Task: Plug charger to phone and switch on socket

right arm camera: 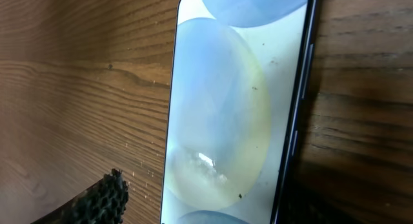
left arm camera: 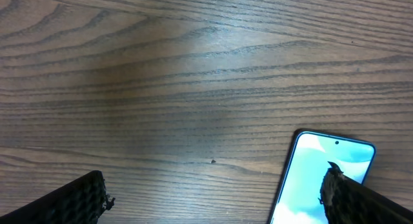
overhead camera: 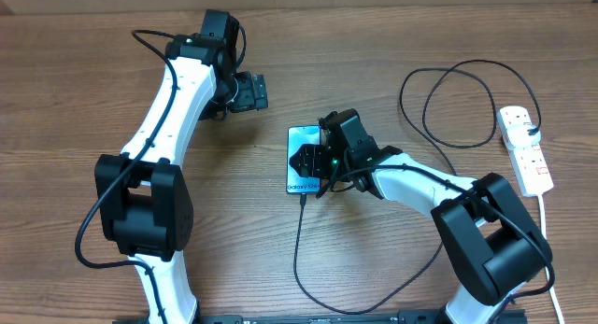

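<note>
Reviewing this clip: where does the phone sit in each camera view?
Overhead: phone at frame centre, partly under the right end effector.
Left wrist: phone in the lower right corner.
Right wrist: phone fills the middle, top to bottom.
Shared landmark: the wood-grain table.

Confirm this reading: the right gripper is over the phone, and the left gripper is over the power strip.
Not quite. The left gripper is over bare wooden table, up-left of the phone; the power strip lies at the far right edge. The right gripper is over the phone, as the overhead view shows.
</note>
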